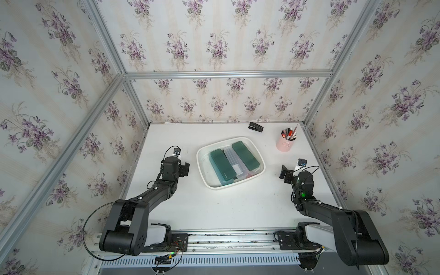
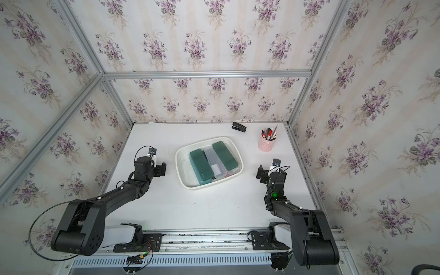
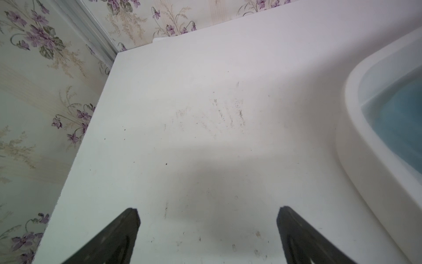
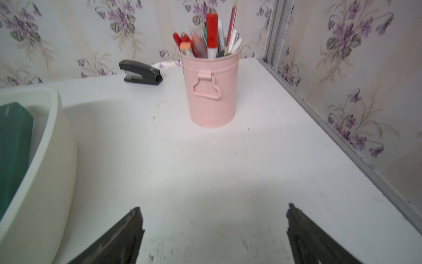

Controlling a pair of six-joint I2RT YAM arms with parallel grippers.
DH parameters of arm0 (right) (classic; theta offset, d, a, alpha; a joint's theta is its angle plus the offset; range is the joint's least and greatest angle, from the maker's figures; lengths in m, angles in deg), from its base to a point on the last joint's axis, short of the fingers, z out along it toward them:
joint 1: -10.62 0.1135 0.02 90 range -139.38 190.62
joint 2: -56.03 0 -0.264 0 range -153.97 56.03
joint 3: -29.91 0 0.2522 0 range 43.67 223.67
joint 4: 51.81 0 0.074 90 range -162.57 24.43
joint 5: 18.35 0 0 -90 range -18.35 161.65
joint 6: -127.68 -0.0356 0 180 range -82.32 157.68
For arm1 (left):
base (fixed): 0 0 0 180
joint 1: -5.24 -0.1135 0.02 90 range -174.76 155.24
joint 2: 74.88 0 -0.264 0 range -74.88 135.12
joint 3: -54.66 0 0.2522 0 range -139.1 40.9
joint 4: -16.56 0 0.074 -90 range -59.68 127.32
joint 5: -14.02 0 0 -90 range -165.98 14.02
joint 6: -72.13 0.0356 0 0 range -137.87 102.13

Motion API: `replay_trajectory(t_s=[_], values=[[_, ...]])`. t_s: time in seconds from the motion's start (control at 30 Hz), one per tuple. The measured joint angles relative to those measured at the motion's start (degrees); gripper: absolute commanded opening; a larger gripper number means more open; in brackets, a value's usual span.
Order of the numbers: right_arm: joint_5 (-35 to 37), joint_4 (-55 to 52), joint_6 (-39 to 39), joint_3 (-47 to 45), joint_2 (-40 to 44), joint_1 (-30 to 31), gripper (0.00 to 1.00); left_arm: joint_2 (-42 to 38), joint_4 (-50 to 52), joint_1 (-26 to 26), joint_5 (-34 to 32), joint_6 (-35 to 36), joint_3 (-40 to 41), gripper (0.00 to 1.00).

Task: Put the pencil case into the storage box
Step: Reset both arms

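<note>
The storage box (image 1: 212, 186) (image 2: 192, 187), a shallow white tub, sits mid-table. Three pencil cases lie side by side in it: a dark green one (image 1: 222, 165) (image 2: 202, 165), a clear one (image 1: 234, 162) (image 2: 215, 162) and another dark green one (image 1: 245, 156) (image 2: 225, 154). My left gripper (image 1: 185, 169) (image 3: 207, 212) stands open over bare table just left of the box, holding nothing. My right gripper (image 1: 284, 172) (image 4: 213, 210) is open to the right of the box, also holding nothing. The box rim (image 3: 356, 137) (image 4: 52, 160) edges both wrist views.
A pink pen cup (image 1: 286, 142) (image 4: 211, 91) full of pens stands at the back right. A black stapler (image 1: 256, 127) (image 4: 141, 72) lies by the back wall. Floral walls with aluminium frame rails close in the table on three sides.
</note>
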Motion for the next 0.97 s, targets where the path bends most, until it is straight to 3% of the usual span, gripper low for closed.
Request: replay_trajectory(t_s=[0.2, 0.43, 0.97], values=[[-3.85, 13.57, 1.36, 3.85, -14.43, 0.00, 1.00, 8.57, -12.20, -4.37, 5.22, -0.92, 2.34, 0.99], [-4.35, 18.69, 1.68, 3.61, -15.54, -0.15, 1.00, 8.79, -14.78, -5.11, 8.68, -1.53, 1.77, 0.99], [-5.46, 18.84, 1.97, 4.13, -15.76, -0.15, 1.00, 8.76, -15.02, -5.16, 9.05, -1.55, 1.77, 0.99]])
